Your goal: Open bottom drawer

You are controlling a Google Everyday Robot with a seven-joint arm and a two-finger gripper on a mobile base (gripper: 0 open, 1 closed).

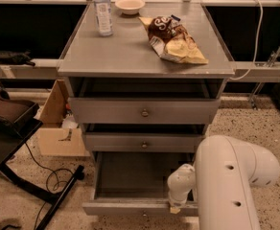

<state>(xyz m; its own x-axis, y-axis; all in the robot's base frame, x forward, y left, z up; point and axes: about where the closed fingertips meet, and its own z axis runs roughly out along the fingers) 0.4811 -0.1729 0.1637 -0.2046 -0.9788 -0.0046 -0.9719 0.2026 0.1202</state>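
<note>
The bottom drawer (139,208) of the grey cabinet stands pulled out, and its dark inner floor (133,174) shows from above. My gripper (175,208) is down at the right part of that drawer's front rim, below the white wrist (180,183). My big white arm (231,181) covers the drawer's right end. The middle drawer (142,143) and the top drawer (142,111) are each partly open, with a small round knob in the middle of the front.
On the cabinet top (125,51) stand a water bottle (103,11), a small bowl (130,5) and a chip bag (173,40). A cardboard box (58,123) sits on the floor to the left. A dark stand with cables (39,186) is at the front left.
</note>
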